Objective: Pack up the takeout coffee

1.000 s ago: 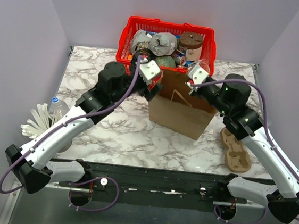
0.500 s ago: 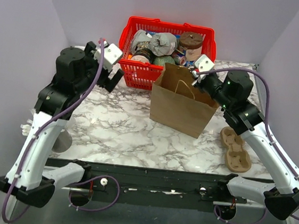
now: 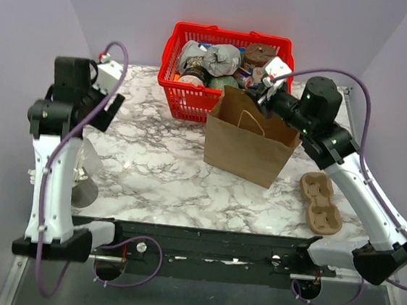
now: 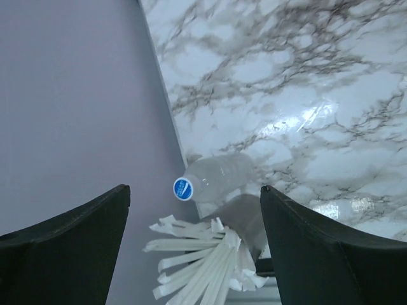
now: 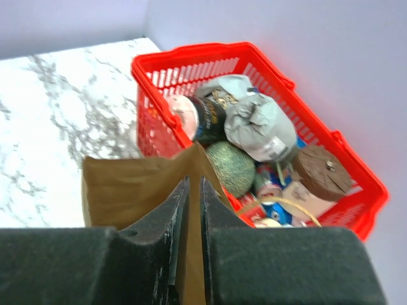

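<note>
Paper bag (image 3: 244, 146) upright mid-table (image 3: 159, 162), mouth up. Red basket (image 3: 194, 103) just behind it, moulded cup carrier (image 3: 320, 203) lying to its right.

Right fingers (image 5: 178, 219) at the bag's back left rim, nearly together, the paper edge running up between them. Reads as a pinch on the rim, likely to keep the mouth spread and the bag from tipping. How firmly the pads bear on the paper, cannot tell.

Left fingers (image 4: 76, 235) well left of the bag, high over the table's edge, spread wide, nothing between them. Below them a water bottle (image 4: 216, 178) standing upright and a fan of wrapped straws (image 4: 197, 264). That arm stands clear of the bag, so the mouth is unobstructed from that side.

Takeout coffee: not found. No white cup with a black lid on the table anywhere around the bag. Basket behind the bag is a jumble of brown-lidded tub (image 5: 321, 170), green round item (image 5: 232, 166) and grey bundle (image 5: 257, 124), with no such cup certain among them. Bag's inside is hidden from all three views. The cup may be in there, a guess only. If so, packing is near done and only the rim needs letting go.
</note>
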`<state>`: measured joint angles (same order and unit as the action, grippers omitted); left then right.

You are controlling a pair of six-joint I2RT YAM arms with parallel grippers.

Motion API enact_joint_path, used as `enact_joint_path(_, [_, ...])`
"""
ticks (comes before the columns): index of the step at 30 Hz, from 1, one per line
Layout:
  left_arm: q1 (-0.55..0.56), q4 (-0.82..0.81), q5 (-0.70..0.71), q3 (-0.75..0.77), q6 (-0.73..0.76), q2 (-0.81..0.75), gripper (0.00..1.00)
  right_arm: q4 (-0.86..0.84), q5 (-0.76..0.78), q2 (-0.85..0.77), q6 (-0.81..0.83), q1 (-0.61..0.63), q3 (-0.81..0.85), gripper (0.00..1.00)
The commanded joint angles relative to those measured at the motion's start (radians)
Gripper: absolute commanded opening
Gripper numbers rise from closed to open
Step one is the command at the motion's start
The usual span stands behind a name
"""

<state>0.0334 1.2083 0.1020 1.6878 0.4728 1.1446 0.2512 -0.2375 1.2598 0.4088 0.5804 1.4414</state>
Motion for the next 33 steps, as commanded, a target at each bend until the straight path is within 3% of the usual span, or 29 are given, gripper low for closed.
enact_joint_path(1, [-0.153,0.207,0.096,0.168,-0.043,0.153,0.89,0.121,-0.149,0.097,-0.102,-0.005,0.135,0.22])
enact_joint_path(5, [-0.217,0.203,0.202,0.115,-0.039,0.135,0.88,0.218,-0.210,0.197,-0.145,-0.005,0.256,0.27])
enact_joint_path(8, [-0.297,0.212,0.194,0.063,-0.031,0.098,0.86,0.313,-0.267,0.265,-0.157,-0.005,0.351,0.32])
enact_joint_path(11, [-0.362,0.258,0.084,0.021,-0.025,0.083,0.83,0.430,-0.330,0.331,-0.148,-0.005,0.456,0.35])
enact_joint_path(18, [-0.375,0.243,-0.101,-0.153,-0.030,0.041,0.68,0.614,-0.345,0.427,-0.130,-0.005,0.608,0.37])
enact_joint_path(24, [-0.375,0.186,-0.139,-0.247,-0.019,0.040,0.63,0.680,-0.333,0.455,-0.128,-0.005,0.660,0.37])
enact_joint_path(33, [-0.377,0.194,-0.183,-0.182,-0.037,0.067,0.59,0.652,-0.316,0.417,-0.130,-0.005,0.574,0.37])
